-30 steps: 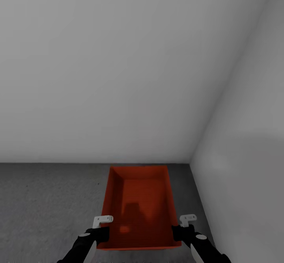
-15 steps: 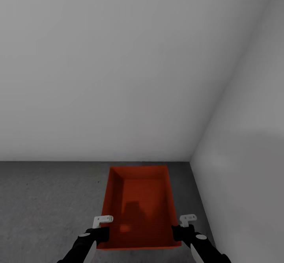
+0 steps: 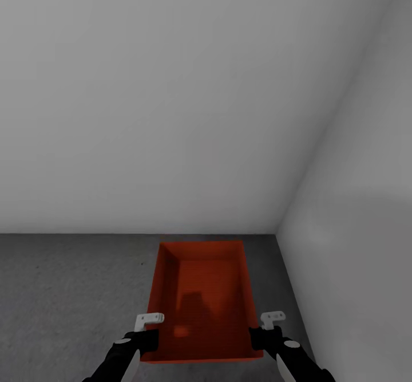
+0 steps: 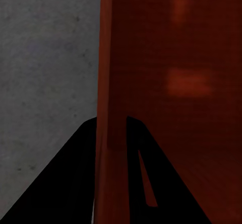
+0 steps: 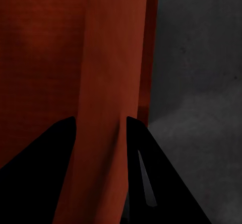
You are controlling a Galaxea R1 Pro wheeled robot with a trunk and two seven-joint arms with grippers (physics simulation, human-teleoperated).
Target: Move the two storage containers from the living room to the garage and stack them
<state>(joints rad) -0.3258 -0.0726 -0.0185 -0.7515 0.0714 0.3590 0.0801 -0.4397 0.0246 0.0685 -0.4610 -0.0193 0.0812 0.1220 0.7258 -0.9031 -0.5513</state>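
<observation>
Both grippers, left and right, have their fingers clamped on opposite walls of the bin above the floor.

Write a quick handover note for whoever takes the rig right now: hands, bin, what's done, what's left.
Left hand: shut on the red bin's left wall.
Right hand: shut on its right wall.
The bin is in the garage corner, over the grey concrete floor, near two pale walls. Whether it rests on the floor or hangs just above, I cannot tell.
Done: one bin brought here.
Left: release it, fetch the second bin, stack it on top.
</observation>
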